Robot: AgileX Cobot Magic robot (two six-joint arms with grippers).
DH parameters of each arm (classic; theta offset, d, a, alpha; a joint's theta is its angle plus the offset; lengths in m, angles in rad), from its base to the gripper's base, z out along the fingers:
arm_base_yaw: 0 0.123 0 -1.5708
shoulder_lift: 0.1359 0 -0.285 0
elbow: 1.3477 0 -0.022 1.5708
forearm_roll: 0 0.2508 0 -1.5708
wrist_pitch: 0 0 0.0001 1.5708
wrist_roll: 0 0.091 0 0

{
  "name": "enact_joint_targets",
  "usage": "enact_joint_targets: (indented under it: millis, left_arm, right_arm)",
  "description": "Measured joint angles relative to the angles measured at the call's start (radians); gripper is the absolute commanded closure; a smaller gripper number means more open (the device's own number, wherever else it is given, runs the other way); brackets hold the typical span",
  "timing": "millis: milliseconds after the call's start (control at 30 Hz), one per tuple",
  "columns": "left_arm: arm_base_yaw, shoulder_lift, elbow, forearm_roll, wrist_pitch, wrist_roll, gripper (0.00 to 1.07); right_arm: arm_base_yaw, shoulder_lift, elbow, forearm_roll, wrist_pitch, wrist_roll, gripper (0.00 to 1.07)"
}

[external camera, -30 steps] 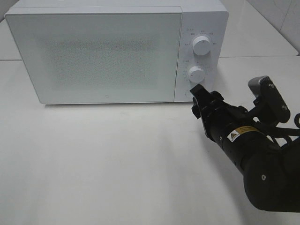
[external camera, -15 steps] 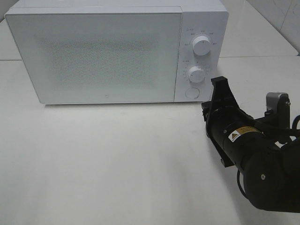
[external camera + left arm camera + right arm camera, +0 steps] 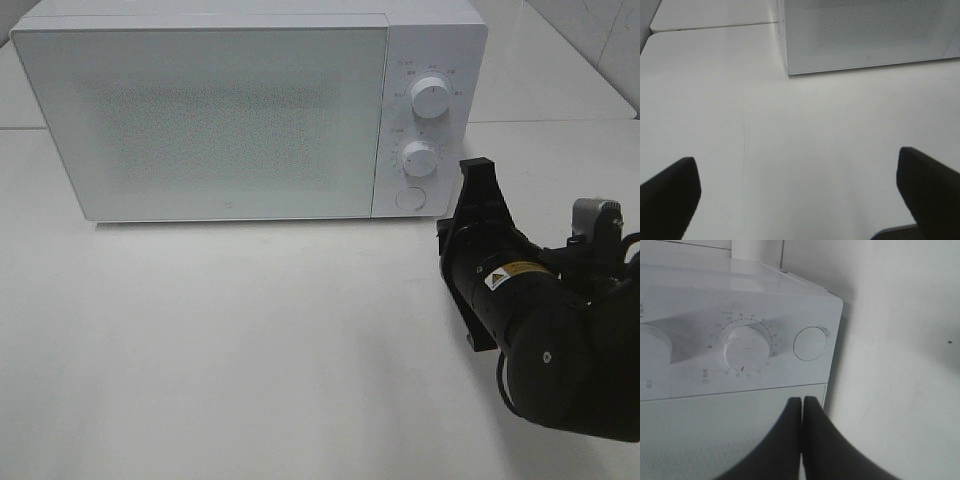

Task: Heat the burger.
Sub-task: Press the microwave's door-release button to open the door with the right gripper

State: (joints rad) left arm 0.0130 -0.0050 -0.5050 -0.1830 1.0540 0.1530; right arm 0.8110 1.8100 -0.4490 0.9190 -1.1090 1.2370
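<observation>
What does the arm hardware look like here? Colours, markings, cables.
Right arm: matte black, fat cylindrical links, with a yellow warning label carrying a triangle symbol. Grey camera module on a black bracket, thin black cable beside it. Right end effector: two flat black fingers. Left end effector: only two black finger ends show.
</observation>
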Motion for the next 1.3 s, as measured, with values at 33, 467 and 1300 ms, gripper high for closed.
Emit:
enact_joint_targets:
  millis: [33, 467, 1300]
  left_arm:
    - [0.000, 0.000, 0.000, 0.000, 0.000, 0.000, 0.07]
    - [0.000, 0.000, 0.000, 0.000, 0.000, 0.000, 0.07]
    - [0.000, 0.000, 0.000, 0.000, 0.000, 0.000, 0.07]
  right_arm:
    - [-0.013, 0.000, -0.008, -0.004, 0.007, 0.000, 1.07]
    - [-0.127, 0.056, -0.117, -0.087, 0.107, 0.014, 1.07]
    - [-0.198, 0.271, -0.328, -0.142, 0.121, 0.081, 1.07]
